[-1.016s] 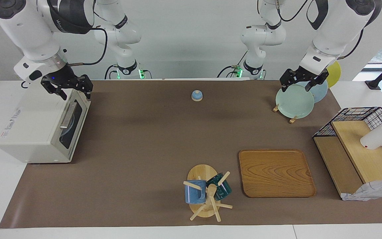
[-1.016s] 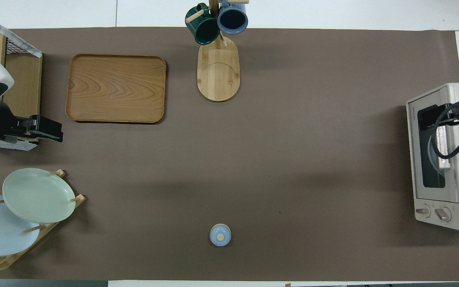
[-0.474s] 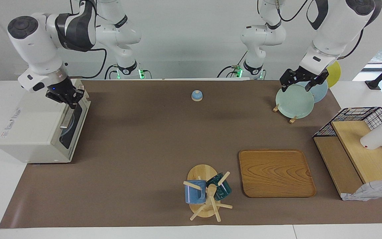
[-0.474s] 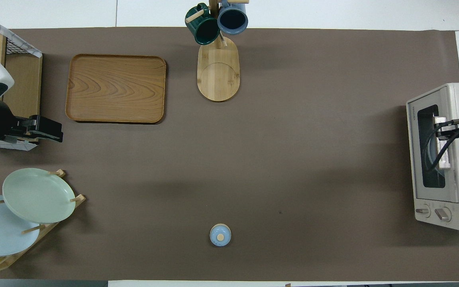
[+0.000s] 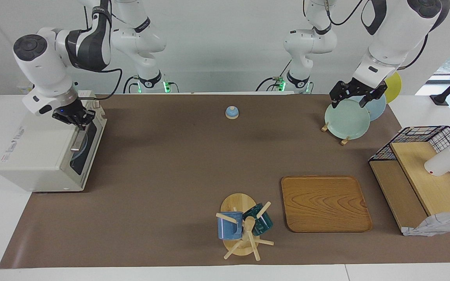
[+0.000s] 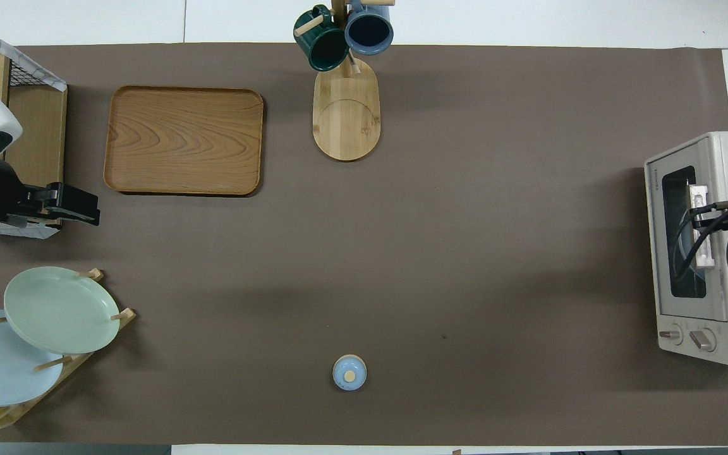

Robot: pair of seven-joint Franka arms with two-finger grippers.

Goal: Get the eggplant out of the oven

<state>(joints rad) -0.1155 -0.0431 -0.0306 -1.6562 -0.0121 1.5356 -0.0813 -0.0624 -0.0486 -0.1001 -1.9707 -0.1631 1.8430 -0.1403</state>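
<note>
Your right gripper (image 5: pixel 77 118) has dropped from above the oven's upper front edge onto the near end of the door handle (image 5: pixel 77 141), and its jaws, wide apart a second ago, have now closed. From the facing view they look shut around the bar, though the arm hides the contact from overhead, so treat the grip as likely rather than certain. That means the door-opening step is just beginning: the door is still up, and nothing can come out until you pull it down.

The oven (image 5: pixel 37 156) sits at the right arm's end of the table, cream-white, its dark window facing the middle. Through the glass you can make out a pale plate; the eggplant itself cannot be seen, so it is presumably inside.

Your left gripper (image 5: pixel 353 96) waits beside the plate rack (image 5: pixel 346 119), jaws open and empty.
</note>
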